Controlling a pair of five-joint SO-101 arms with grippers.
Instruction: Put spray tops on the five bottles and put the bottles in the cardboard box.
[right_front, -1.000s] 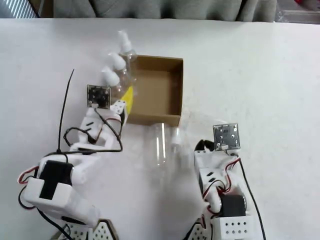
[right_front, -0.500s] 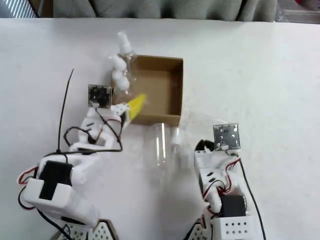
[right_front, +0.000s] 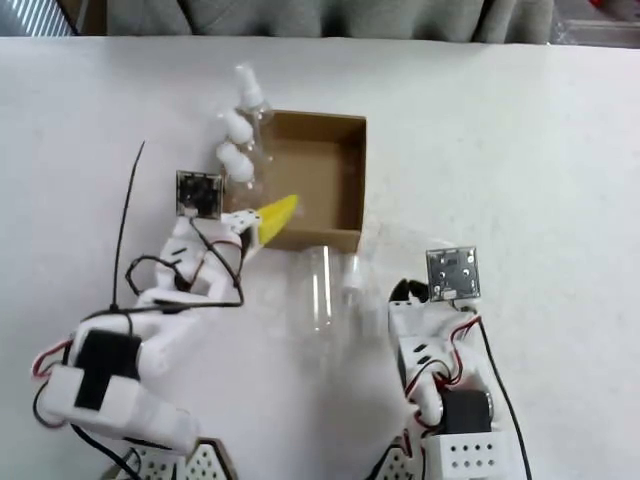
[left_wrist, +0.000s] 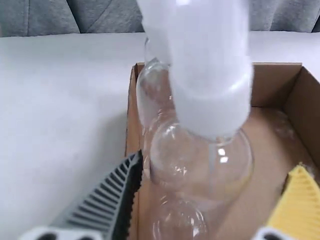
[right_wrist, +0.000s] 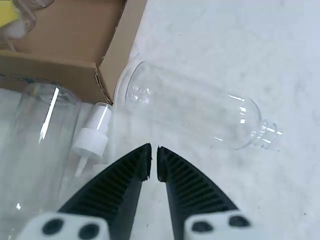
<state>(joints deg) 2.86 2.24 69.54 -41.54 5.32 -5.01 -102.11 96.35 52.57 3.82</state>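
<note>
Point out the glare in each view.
High view: even light on the table; one thin glint runs along the lying bottle. Left wrist view: small glints on the capped bottle in the box. Right wrist view: a bright streak on that lying bottle, smaller glints on a second bottle.

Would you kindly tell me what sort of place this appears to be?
Probably a robotics lab bench, though that's a guess: a white table carries the left arm and right arm, with a cardboard box and a clear bottle as practice props, and grey fabric behind.
</note>
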